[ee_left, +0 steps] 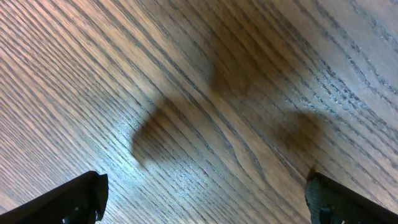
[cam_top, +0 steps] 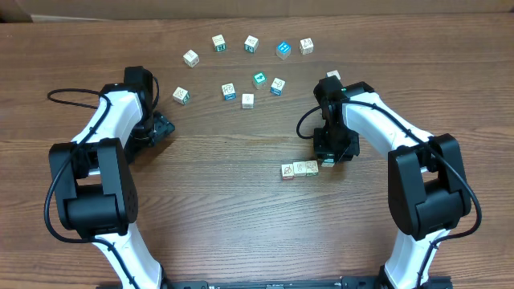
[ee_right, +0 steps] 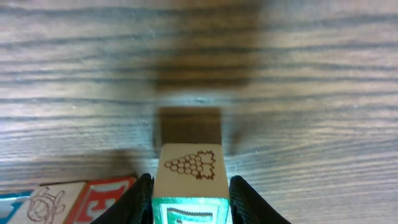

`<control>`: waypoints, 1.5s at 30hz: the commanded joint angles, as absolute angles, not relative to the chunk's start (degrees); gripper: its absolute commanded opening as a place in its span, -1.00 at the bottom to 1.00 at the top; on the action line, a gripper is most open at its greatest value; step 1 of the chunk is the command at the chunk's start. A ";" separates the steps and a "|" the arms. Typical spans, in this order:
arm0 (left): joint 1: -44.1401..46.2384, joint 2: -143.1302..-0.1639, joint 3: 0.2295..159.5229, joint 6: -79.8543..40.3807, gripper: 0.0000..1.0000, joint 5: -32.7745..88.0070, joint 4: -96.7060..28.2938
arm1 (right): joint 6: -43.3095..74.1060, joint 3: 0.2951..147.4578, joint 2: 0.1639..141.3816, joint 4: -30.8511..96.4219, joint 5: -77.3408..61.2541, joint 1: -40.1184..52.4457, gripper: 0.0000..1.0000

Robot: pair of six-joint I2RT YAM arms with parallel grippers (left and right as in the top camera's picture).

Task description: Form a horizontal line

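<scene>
Right jaws clamped on grape-face cube (ee_right: 189,165) at row (cam_top: 299,169) end, its lower half cropped; left jaws apart.

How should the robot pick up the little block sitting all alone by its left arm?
Come straight down from above and pinch the small white-sided wooden cube on two opposite flat sides. It sits flat on the brown wooden table, slightly askew, so the fingers should probably turn to match. No block touches it, so either pair looks free.
</scene>
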State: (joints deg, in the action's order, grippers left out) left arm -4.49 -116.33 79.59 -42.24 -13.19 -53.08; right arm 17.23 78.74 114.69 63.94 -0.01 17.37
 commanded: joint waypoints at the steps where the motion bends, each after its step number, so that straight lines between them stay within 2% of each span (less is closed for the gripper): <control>1: -4.47 -116.22 79.22 -41.78 0.99 -15.44 -53.25 | 17.12 80.23 112.62 63.40 -0.14 17.08 -0.21; 8: -4.32 -116.22 79.22 -41.78 0.99 -15.42 -53.23 | 17.80 80.23 112.62 60.34 -0.12 17.06 -0.07; 18: -4.49 -116.22 79.22 -41.78 0.99 -15.44 -53.25 | 22.74 80.23 112.62 55.72 1.80 14.35 -0.09; 28: -4.49 -116.22 79.22 -41.78 0.99 -15.44 -53.25 | 22.74 80.20 112.62 54.78 1.80 13.74 -0.41; 32: -4.47 -116.22 79.22 -41.78 0.98 -15.44 -53.25 | 22.76 80.20 112.62 54.70 1.78 13.74 -0.45; 38: -4.49 -116.22 79.22 -41.78 0.99 -15.42 -53.25 | 24.91 80.20 112.62 54.85 1.80 13.74 -0.78; 45: -4.49 -116.22 79.22 -41.78 0.99 -15.42 -53.23 | 24.93 80.20 112.62 54.85 1.78 13.74 -0.88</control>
State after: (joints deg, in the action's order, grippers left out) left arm -4.49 -116.33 79.59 -42.24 -13.19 -53.08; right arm 24.29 78.74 114.69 55.07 1.50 13.65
